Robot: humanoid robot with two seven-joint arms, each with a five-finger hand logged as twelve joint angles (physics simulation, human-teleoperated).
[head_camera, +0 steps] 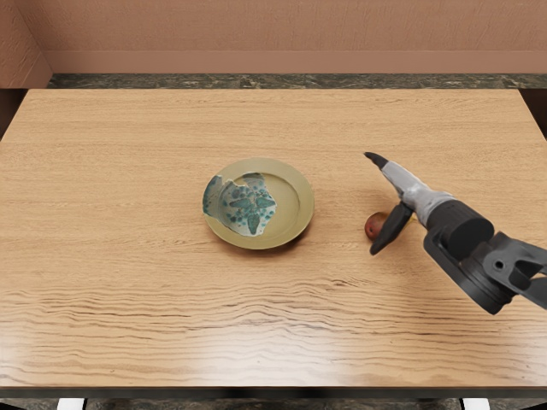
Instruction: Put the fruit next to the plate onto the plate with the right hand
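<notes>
Right arm (479, 256): dark, bulky forearm segment entering from the right edge at the lower right, the item closest to the viewer, angled up and to the left over the table. Right hand (412, 202): grey and black, fingers spread apart and extended, gripping nothing; one long finger (386, 167) points up and left, a dark one (391, 231) slants down and left. Fruit (373, 225): small, round, reddish-brown, resting on the table just beside the lower dark finger, which covers its right side; whether they touch cannot be told. It lies to the right of the plate, apart from the rim and not on it. Plate (297, 190): round, olive-green, shallow, with a mottled blue-green patch across its left and middle; sits flat near the centre of the table. Table (128, 282): pale wood with strong grain, filling most of the view. Wall (273, 34): plain terracotta, behind the far edge, with a dark marbled strip (273, 81) at its foot.
</notes>
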